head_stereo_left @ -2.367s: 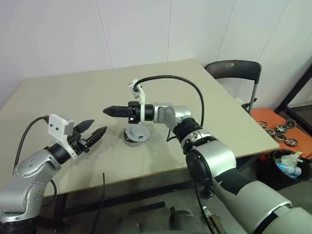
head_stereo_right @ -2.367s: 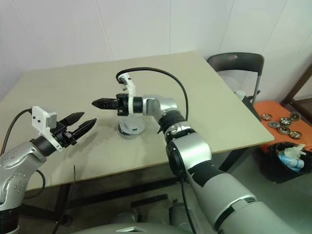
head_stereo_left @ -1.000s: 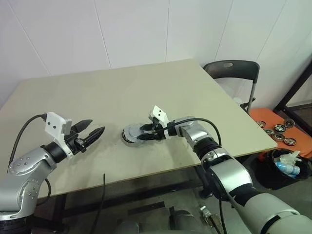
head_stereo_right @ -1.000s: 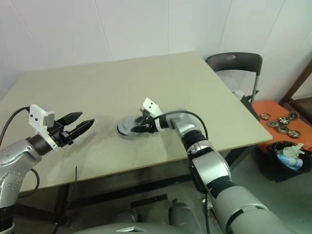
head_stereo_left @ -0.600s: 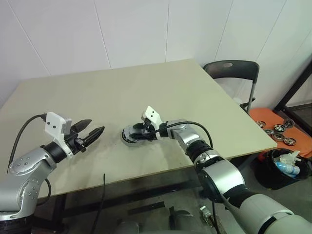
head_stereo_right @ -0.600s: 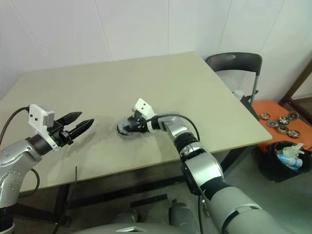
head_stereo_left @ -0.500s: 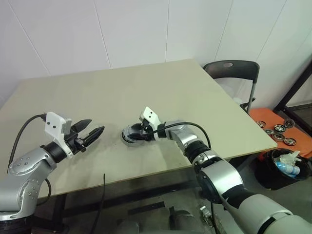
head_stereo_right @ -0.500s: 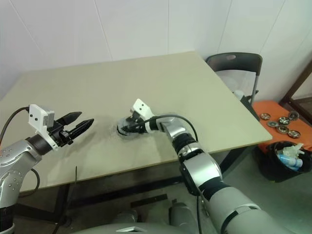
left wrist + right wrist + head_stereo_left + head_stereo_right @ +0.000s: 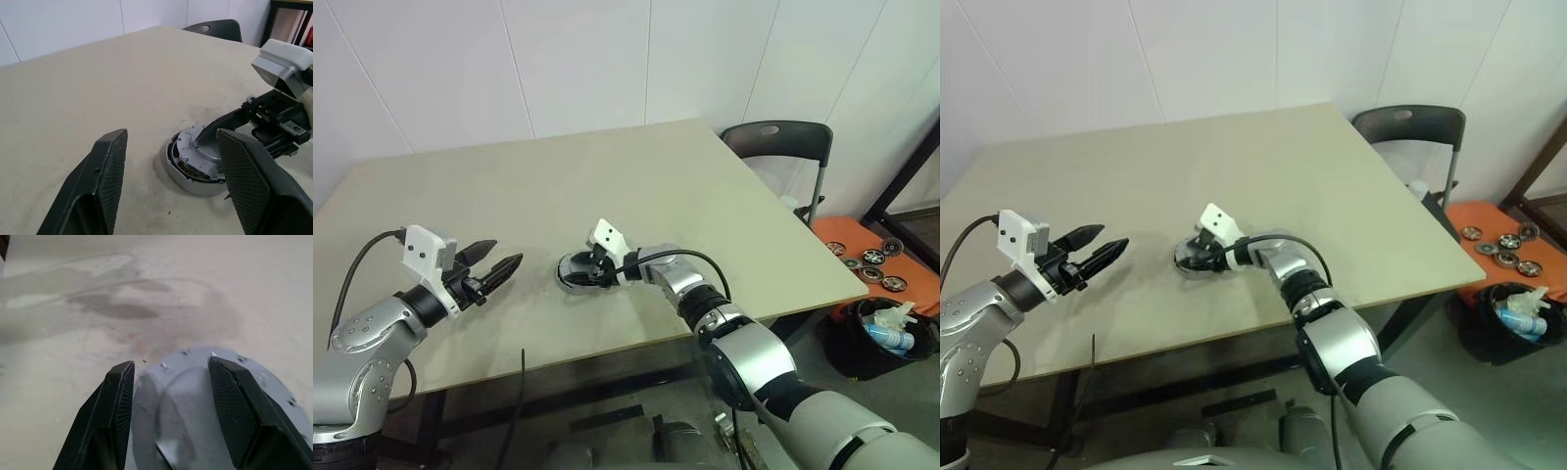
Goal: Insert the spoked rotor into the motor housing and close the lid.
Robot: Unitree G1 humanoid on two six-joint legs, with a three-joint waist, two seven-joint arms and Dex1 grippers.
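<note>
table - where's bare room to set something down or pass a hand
The far half of the table, behind the motor housing, is bare, as is the stretch toward the chair. It is crowded at the housing, where the right gripper rests on the lid.

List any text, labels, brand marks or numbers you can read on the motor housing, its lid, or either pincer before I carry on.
None can be read.
Lid, plain grey outer face: no marking.
Motor housing, outer wall: no label or number.
Left pincer, black textured fingers: no print.
Right pincer, black fingers: no print.
White camera block on the right wrist: no legible text.
</note>
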